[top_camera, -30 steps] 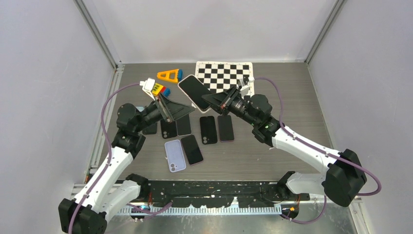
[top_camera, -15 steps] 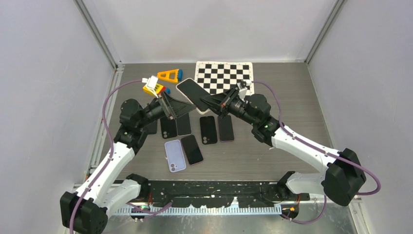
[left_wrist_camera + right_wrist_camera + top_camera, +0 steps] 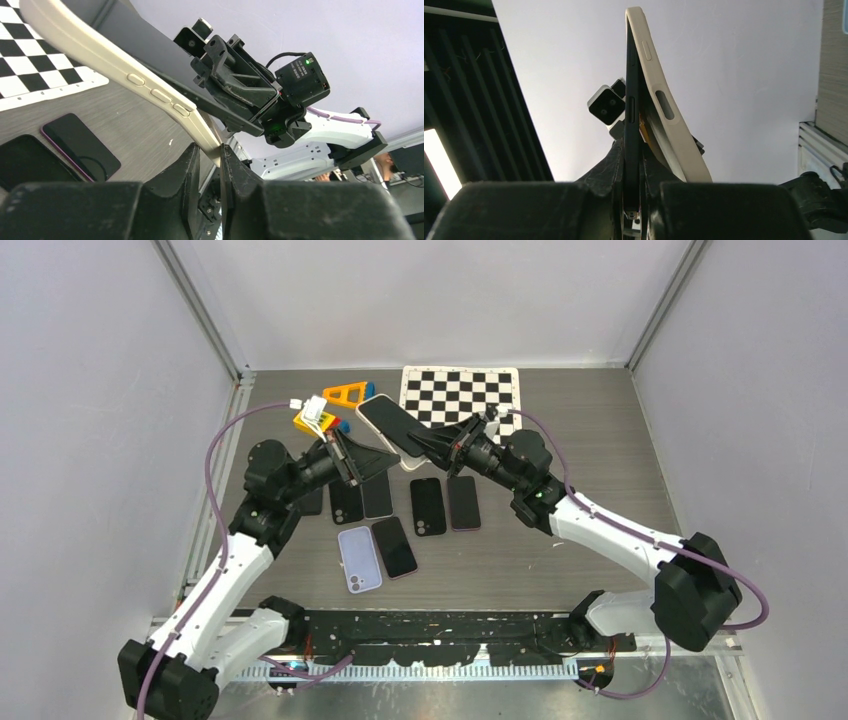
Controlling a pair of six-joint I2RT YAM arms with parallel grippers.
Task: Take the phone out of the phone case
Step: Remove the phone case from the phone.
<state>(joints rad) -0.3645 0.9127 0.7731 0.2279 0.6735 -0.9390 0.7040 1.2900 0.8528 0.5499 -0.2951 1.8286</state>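
The dark, flat glass-faced phone (image 3: 630,100) is in mid-air above the desk (image 3: 590,440), between the two arms. It is half out of its cream, rubbery case (image 3: 664,107). In the right wrist view the case bows away from the phone at the near end, while at the far end its lip wraps the phone's corner.

The phone looks stiff, smooth and moderately weighty, and its glass would likely not forgive a drop onto the desk. It is best held across its two flat faces at the freed end, clear of the side buttons. The case looks light and pliant, so it should bend rather than resist. The peeled lip or corner is the sensible place to pull it.

The right claw (image 3: 631,150) is clenched on the phone, with one finger on each face and the case left outside the grip. The left claw (image 3: 210,150) is drawn nearly closed, pinching the rim of the case near its corner.

Below them on the desk lies a row of dark phones (image 3: 428,506), with a lilac phone (image 3: 359,558) nearer the bases. A black-and-white chequered mat (image 3: 460,392) and an orange triangular toy (image 3: 349,394) lie at the far side.
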